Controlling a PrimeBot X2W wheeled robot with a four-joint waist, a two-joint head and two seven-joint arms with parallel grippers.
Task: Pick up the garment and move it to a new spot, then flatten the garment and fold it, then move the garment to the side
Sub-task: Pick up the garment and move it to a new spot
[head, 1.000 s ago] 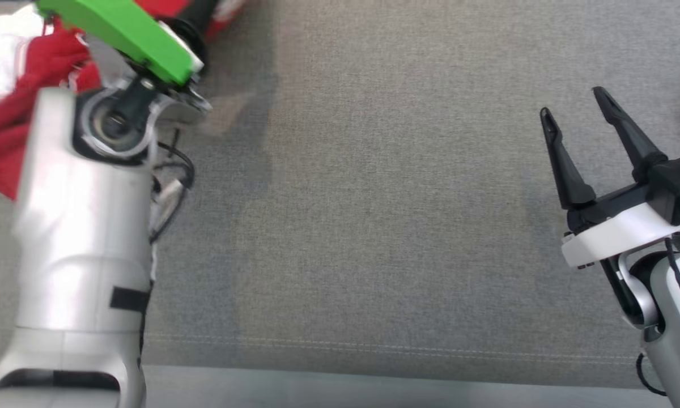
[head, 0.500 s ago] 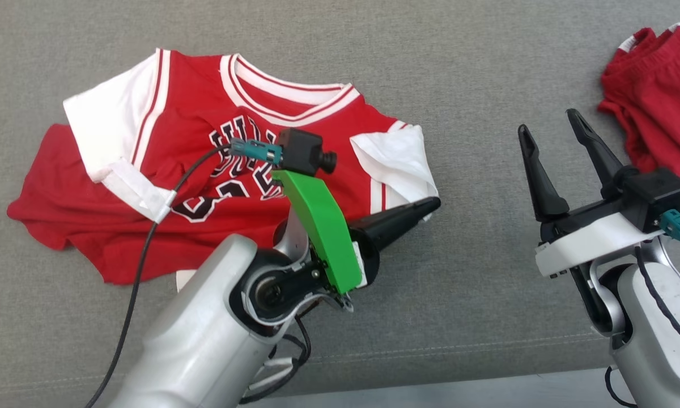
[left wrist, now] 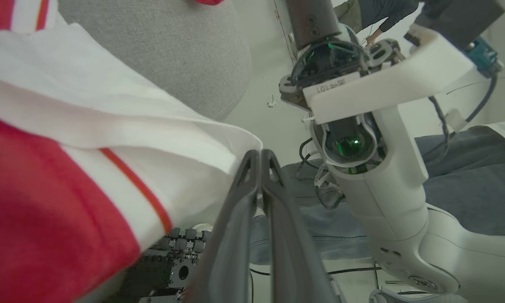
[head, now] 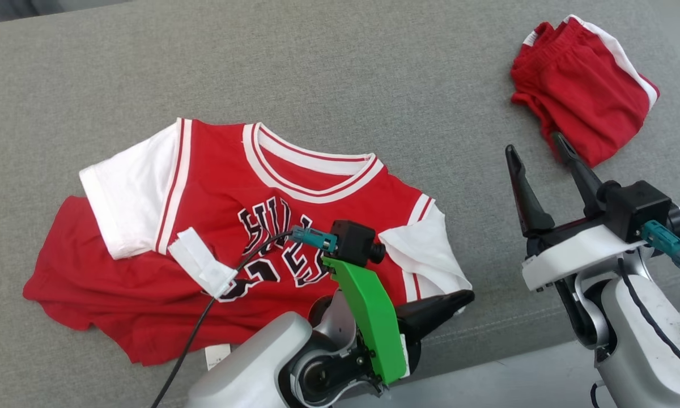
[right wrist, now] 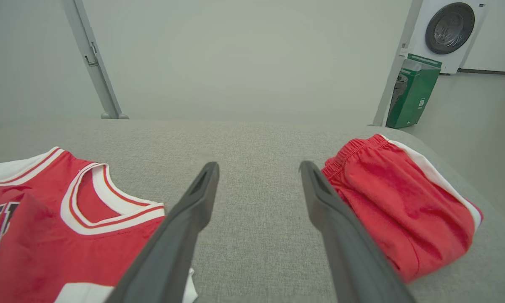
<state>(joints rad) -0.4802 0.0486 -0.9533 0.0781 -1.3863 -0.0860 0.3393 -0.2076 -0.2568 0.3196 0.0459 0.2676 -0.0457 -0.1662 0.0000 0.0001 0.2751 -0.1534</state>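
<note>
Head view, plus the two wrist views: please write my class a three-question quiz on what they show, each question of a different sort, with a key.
1. True or false: the right hand has its jaws open.
2. Relative to the red and white basketball jersey, the folded red shorts with a white stripe lie: A, on top of it; B, apart from it, towards the robot's right; C, underneath it.
3. Fill in: the left hand, jaws shut, has its tips at the edge of the jersey's white ____.

Key: 1 true; 2 B; 3 sleeve.
</note>
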